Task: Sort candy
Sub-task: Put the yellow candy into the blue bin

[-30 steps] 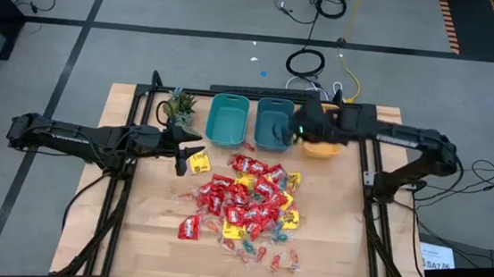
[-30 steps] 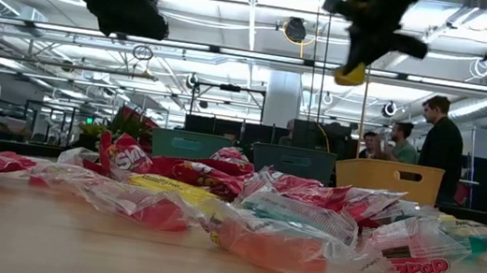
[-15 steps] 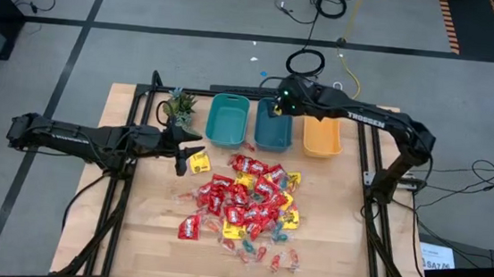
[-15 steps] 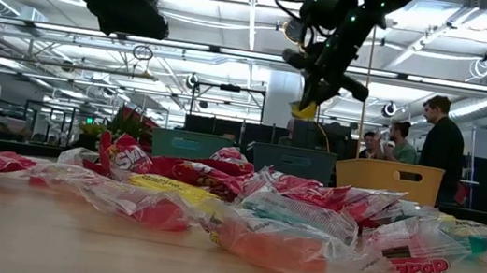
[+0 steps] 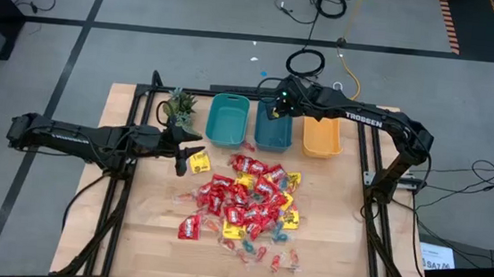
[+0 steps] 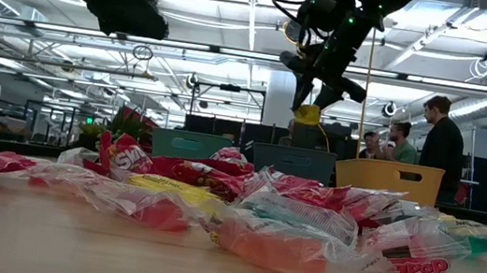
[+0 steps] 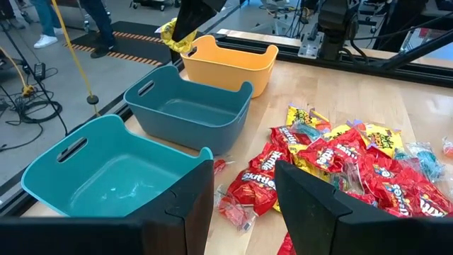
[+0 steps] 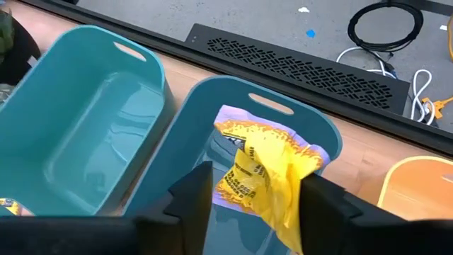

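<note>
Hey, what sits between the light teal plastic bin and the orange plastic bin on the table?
A darker teal plastic bin, seen in the high view between the light teal bin and the orange bin; the right claw hangs over it with a yellow candy packet.

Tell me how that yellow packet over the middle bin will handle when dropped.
The yellow packet looks crumpled and limp between the right gripper fingers, so probably floppy and light. It hangs over the dark teal bin, so it should flutter in, not bounce.

Three bins stand in a row at the back of the wooden worktop [image 5: 328, 235]: a light teal bin [image 5: 228, 120], a darker teal bin [image 5: 272, 130] just beside it, and an orange bin [image 5: 321, 138] beyond. A small green plant [image 5: 179, 106] sits beside the light teal bin.
</note>
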Controlling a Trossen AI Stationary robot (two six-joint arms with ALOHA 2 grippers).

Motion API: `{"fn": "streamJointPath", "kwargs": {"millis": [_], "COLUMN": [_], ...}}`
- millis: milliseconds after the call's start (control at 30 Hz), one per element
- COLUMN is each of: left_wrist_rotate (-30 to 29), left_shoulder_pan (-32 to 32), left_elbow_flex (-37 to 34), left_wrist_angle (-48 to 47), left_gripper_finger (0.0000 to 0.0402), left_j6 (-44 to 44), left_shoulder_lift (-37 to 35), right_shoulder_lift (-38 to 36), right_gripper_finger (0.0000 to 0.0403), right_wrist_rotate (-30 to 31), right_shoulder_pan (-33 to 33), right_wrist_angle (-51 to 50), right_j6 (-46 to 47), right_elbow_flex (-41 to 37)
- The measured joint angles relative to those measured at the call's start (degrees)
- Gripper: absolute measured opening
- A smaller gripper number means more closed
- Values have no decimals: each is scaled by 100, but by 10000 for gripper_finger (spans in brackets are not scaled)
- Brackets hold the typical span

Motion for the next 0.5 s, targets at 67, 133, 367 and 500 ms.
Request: {"fn": "streamJointPath", "kwargs": {"millis": [67,133,367,500], "left_wrist_rotate": [0,0,-1,0], "left_shoulder_pan": [0,0,0,0], "left_elbow_flex": [0,0,0,0], "left_wrist_angle": [0,0,0,0], "left_gripper_finger": [160,160,160,160], "left_j6": [0,0,-1,-2], "left_shoulder_lift": [0,0,0,0], "right_shoulder_lift": [0,0,0,0], "right_gripper_finger": [181,191,207,203], "right_wrist_rotate": [-5,-117,-564,-612], "right_shoulder_pan": [0,2,30,90], "right_wrist_angle": [20,45,247,230], "right_j6": [0,-15,-792,-1292], "right_elbow_flex": [0,0,0,0]}}
